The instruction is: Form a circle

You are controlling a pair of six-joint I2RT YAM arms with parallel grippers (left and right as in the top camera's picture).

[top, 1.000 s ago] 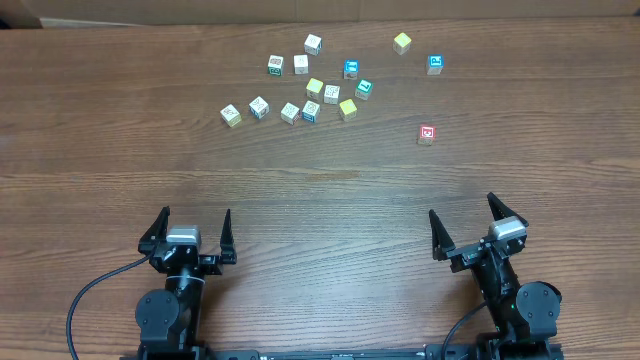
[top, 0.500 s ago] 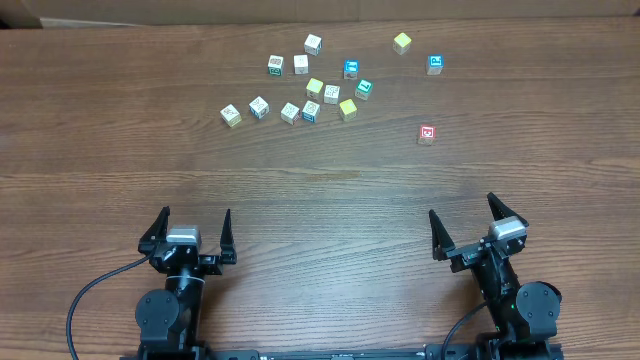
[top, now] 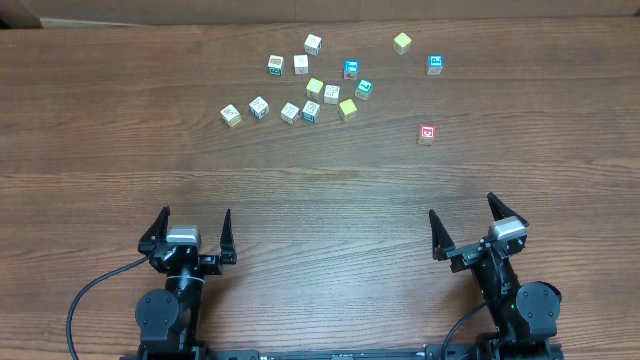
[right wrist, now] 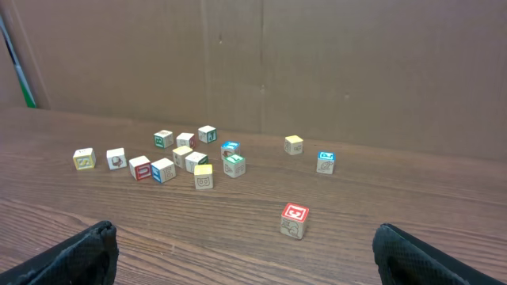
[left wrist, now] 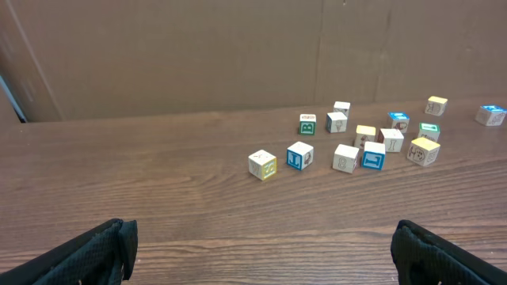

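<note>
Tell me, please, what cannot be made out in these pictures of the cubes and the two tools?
- Overhead: the prints on the clustered cubes are too small to read.
- Left wrist: the red cube lies outside the frame, past the right edge.
- Both wrist views: only the tips of the left tool's fingers and the right tool's fingers show; the bottom edge cuts off the rest.

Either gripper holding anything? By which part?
Nothing held. Left gripper and right gripper both have jaws open and empty, well short of the cubes.
</note>
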